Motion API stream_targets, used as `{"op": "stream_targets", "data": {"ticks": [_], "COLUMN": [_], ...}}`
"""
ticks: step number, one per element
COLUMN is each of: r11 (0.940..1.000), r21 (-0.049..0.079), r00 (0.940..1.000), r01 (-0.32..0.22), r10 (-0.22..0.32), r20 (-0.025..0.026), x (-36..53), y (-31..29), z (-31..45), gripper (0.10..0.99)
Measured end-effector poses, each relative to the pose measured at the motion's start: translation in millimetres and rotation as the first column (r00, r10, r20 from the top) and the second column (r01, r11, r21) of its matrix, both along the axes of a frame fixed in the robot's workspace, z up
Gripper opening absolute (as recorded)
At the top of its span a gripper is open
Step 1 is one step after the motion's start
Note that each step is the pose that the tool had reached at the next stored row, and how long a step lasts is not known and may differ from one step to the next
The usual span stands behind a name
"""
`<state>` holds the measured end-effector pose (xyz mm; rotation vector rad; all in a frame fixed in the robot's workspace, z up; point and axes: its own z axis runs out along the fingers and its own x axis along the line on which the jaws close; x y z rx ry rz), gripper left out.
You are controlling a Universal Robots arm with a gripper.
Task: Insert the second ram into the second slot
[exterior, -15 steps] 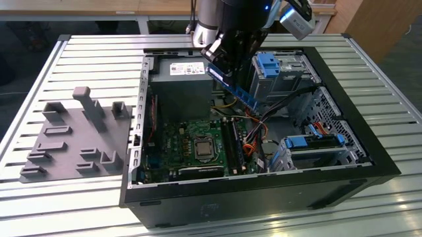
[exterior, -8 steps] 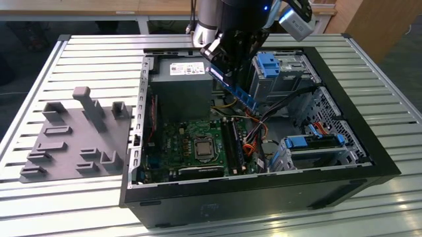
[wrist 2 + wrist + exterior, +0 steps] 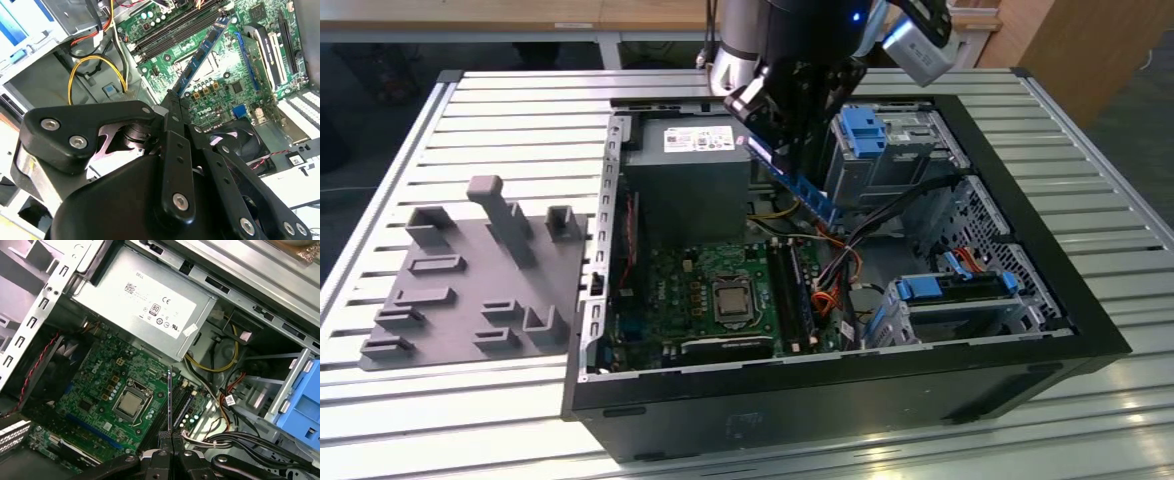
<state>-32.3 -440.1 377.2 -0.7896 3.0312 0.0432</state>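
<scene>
One second ram (image 3: 803, 192) hangs tilted above the motherboard (image 3: 670, 290) inside the open case, pinched partway along its length by the closed claw (image 3: 172, 100). I judge it light, stiff and fragile; the bare edges are the safest place to grip.

The exterior view is looking down on the whole computer case (image 3: 787, 410); both wrist views are peering past the gripper (image 3: 172, 97) at the board (image 3: 95, 390) below it.
</scene>
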Motion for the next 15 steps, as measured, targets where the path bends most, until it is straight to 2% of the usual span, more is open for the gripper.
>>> {"op": "stream_targets", "data": {"ticks": [10,15], "r11": [0.9984,0.9942], "r21": [0.0,0.0], "r00": [0.9984,0.9942], "r01": [0.057,0.107], "r10": [-0.057,-0.107], "r20": [0.0,0.0], "x": [0.0,0.0], "y": [0.0,0.0], "z": [-0.1,-0.4], "gripper": [0.114,0.114]}}
